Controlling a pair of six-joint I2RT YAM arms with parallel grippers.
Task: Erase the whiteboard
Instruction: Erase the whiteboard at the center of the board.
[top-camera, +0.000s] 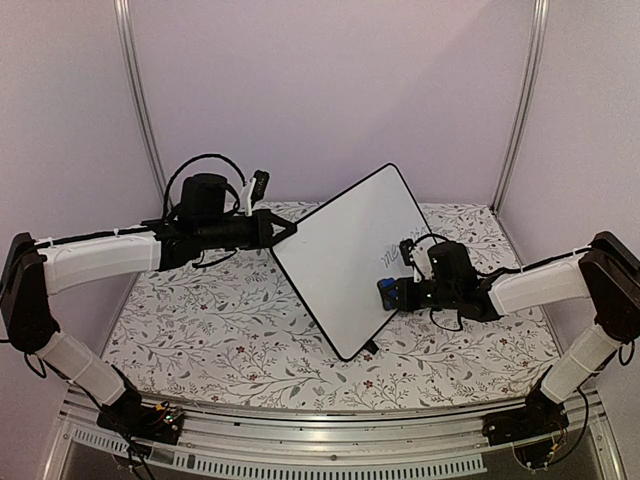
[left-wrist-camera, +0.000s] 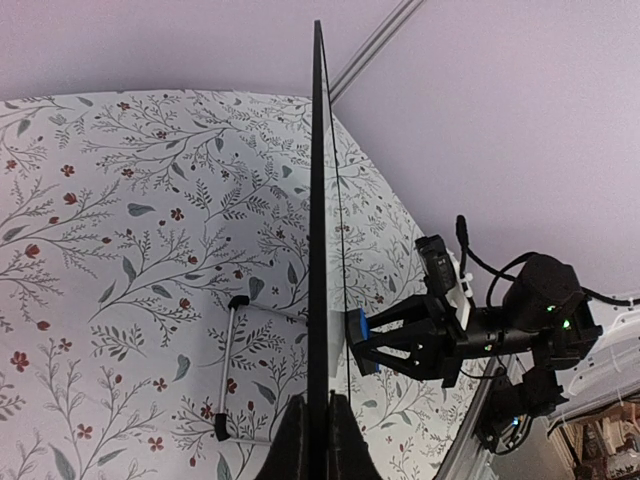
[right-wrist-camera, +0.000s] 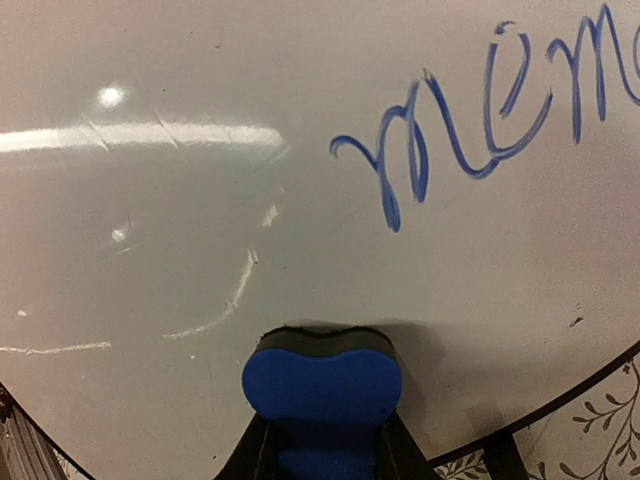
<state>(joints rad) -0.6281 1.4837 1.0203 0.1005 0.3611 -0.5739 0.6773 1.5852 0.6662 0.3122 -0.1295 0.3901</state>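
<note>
Whiteboard (top-camera: 345, 255) upright, floral tabletop (top-camera: 200, 330), lilac walls (top-camera: 330, 90)

- whiteboard (top-camera: 345, 255) — glossy, smooth white face catching light streaks, faintly scuffed
- eraser (right-wrist-camera: 322, 385) — matt blue, soft-looking
- table cover (top-camera: 220, 330) — matt floral print
- stand bar (left-wrist-camera: 228, 365) — bare silvery metal

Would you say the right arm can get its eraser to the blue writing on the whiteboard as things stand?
Probably yes: the eraser looks pressed to the whiteboard near the writing, with only bare board between them.

lilac walls (top-camera: 330, 80), floral table cover (top-camera: 200, 340), seemingly metal corner posts (top-camera: 142, 100)
</note>
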